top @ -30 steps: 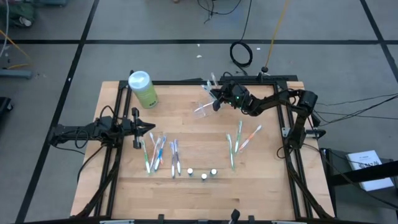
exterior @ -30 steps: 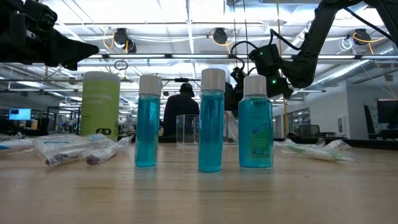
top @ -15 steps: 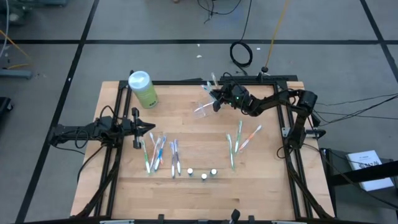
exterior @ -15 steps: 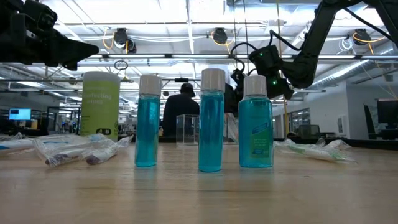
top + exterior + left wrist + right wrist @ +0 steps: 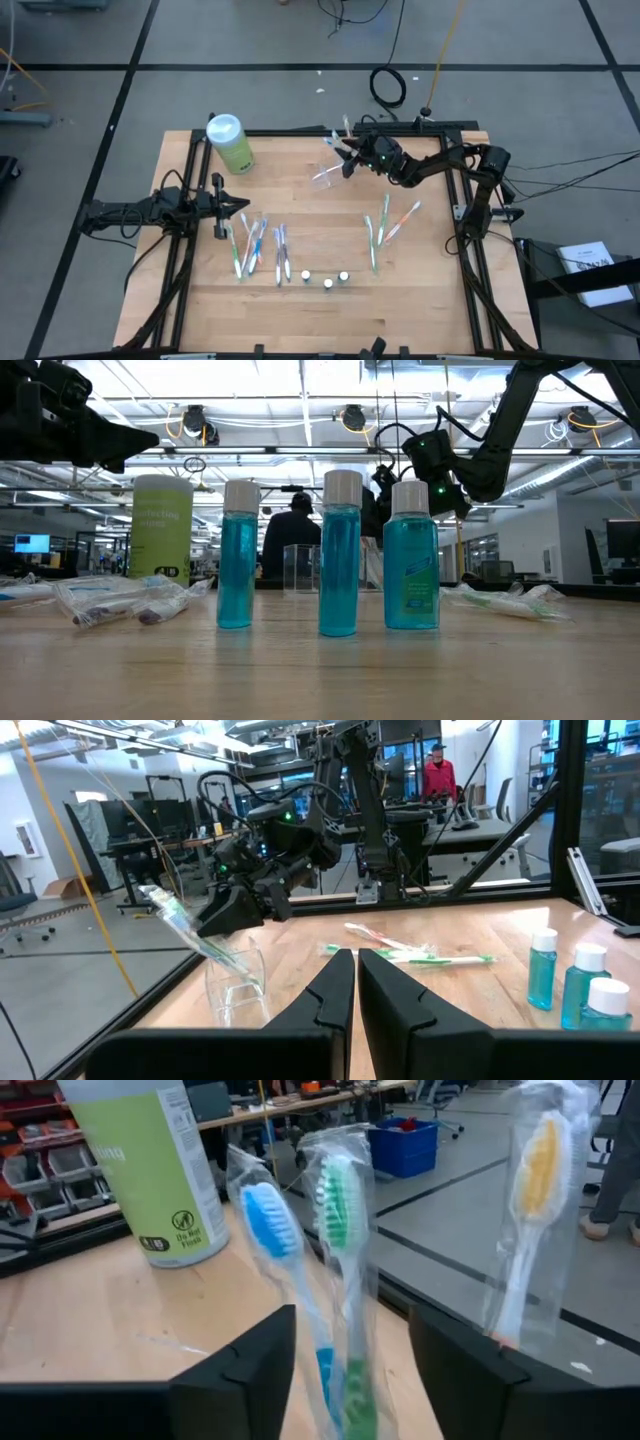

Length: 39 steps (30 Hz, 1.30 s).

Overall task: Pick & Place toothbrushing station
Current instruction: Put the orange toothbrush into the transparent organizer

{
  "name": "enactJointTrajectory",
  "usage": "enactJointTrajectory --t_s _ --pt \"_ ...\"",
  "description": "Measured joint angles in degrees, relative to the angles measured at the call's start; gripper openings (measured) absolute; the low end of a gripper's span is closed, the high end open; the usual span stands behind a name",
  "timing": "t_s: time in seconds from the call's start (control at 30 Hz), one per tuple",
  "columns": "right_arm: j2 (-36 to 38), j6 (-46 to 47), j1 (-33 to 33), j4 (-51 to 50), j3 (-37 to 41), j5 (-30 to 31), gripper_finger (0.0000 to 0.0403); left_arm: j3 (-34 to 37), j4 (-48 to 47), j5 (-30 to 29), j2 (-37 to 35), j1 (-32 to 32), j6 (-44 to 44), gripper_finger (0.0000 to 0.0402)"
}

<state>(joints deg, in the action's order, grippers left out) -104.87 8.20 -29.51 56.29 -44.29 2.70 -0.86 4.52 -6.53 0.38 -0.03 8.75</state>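
Observation:
The toothbrushing station (image 5: 236, 988) is a small clear holder standing on the table near the far edge, also seen in the high view (image 5: 326, 174) and low view (image 5: 300, 568). Wrapped toothbrushes stick up out of it: blue (image 5: 268, 1230), green (image 5: 340, 1200) and yellow (image 5: 540, 1160). My right gripper (image 5: 352, 1315) is open just right of the holder (image 5: 350, 157). Its fingers stand on either side of the blue and green brushes, apart from them. My left gripper (image 5: 355, 960) waits shut at the table's left (image 5: 221, 207).
A light-green bottle (image 5: 230, 142) stands at the far left corner. Three blue bottles (image 5: 340, 555) stand in a row near the front edge (image 5: 325, 278). Loose wrapped toothbrushes lie at left centre (image 5: 255, 245) and right centre (image 5: 385, 225).
My right gripper has opened beside the holder and let go of the wrapped toothbrush it held. That brush now stands in the holder with the others. The arm has stayed where it was.

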Motion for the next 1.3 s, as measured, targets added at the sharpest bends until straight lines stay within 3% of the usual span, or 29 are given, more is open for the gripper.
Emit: enactJointTrajectory --t_s 0.23,0.37,0.5,0.7,0.83,0.93,1.1,1.3 --pt "5.66 -5.59 2.57 -1.74 0.02 0.11 0.0212 0.0 0.01 0.0 0.0 0.02 0.0 0.0026" --pt "13.09 -8.72 5.04 -10.68 0.0 0.24 0.0208 0.0 0.02 -0.02 0.0 0.0 0.0 0.0026" --pt "22.53 -8.73 8.62 -29.22 0.0 0.2 0.0204 0.0 0.0 -0.02 0.0 0.01 0.0 0.0026" --pt "36.18 0.74 14.87 -60.99 0.0 3.38 0.0203 0.0 0.0 -0.02 -0.02 0.0 0.0 0.0026" --pt "42.89 7.83 19.1 -79.94 0.0 4.51 0.0203 0.0 0.01 -0.02 -0.02 0.02 0.0 0.0026" --pt "46.28 7.47 21.86 -91.79 0.0 2.54 0.0203 0.0 0.02 -0.02 0.0 0.02 0.0 0.0026" --pt "48.38 12.09 25.83 -95.35 4.1 1.55 0.0203 0.0 0.02 -0.02 -0.02 0.02 0.0 0.0026" --pt "47.31 30.0 26.13 -94.8 9.43 -2.3 0.0203 0.0 0.02 -0.04 -0.01 0.02 0.0 0.0026"
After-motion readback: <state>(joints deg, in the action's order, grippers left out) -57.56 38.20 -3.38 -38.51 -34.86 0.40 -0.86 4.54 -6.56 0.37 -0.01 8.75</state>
